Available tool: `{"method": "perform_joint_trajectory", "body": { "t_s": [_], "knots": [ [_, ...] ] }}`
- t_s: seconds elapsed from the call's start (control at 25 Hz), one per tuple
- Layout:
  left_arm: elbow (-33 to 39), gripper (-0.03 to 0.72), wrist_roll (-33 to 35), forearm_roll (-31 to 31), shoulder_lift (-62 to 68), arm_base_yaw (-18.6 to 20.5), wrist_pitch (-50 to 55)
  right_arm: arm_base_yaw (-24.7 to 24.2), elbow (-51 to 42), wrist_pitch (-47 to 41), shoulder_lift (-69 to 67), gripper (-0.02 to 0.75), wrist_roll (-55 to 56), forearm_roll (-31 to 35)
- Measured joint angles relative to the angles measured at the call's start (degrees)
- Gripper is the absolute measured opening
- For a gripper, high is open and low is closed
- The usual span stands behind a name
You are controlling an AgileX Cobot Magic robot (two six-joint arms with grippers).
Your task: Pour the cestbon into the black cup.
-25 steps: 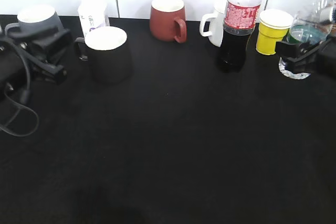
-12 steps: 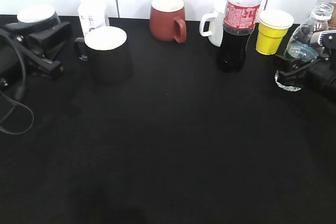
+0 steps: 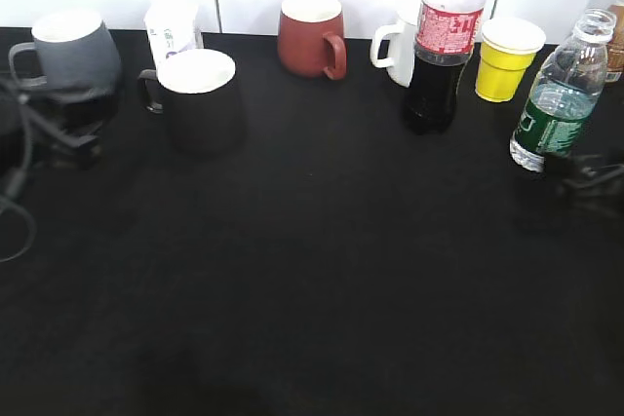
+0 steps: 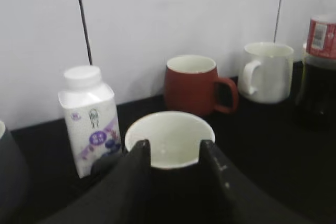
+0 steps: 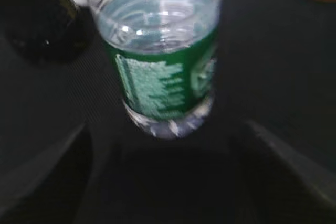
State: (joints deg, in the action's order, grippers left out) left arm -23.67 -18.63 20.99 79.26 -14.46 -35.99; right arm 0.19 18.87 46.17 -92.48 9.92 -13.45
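Standing upright at the right edge of the black table point(image 3: 322, 270), the cestbon point(image 3: 556, 94) has no cap on and nothing touching it. The right gripper point(image 3: 583, 178) hovers low over the tabletop just in front of the bottle; in the right wrist view its two fingers point(image 5: 47, 166) are spread wide, with the bottle beyond them rather than between them. Over on the left, the left gripper point(image 3: 58, 124) hovers near the grey mug point(image 3: 70, 46), its fingers point(image 4: 131, 166) parted and aimed at the black cup point(image 3: 200, 99), which stands empty, white inside showing. A red mug point(image 3: 310, 34) and cola bottle point(image 3: 444, 51) stand behind.
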Motion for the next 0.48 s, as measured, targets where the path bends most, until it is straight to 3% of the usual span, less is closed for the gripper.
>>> {"method": "perform_joint_trajectory", "body": {
  "t_s": [0.12, 0.24, 0.36, 0.48],
  "knots": [
    [-2.0, 0.241, -3.9, 0.0, -6.3, -1.1, 19.9, 0.0, 3.6, -24.4, 12.2, 0.649, 0.0, -0.7],
    [-10.4, 0.241, -5.8, -4.7, -13.1, -7.5, 48.5, 0.4, 11.4, -49.1, 21.5, 0.619, 0.2, 2.7],
    [-14.6, 0.241, -5.9, -5.5, -26.4, -13.0, 64.7, 7.9, 17.8, -61.2, 31.7, 0.597, -1.1, 4.6],
    [-14.8, 0.242, -4.5, -7.4, -43.1, -14.5, 76.7, 14.8, 18.1, -71.8, 44.2, 0.596, -1.6, 7.2]
  ]
}}
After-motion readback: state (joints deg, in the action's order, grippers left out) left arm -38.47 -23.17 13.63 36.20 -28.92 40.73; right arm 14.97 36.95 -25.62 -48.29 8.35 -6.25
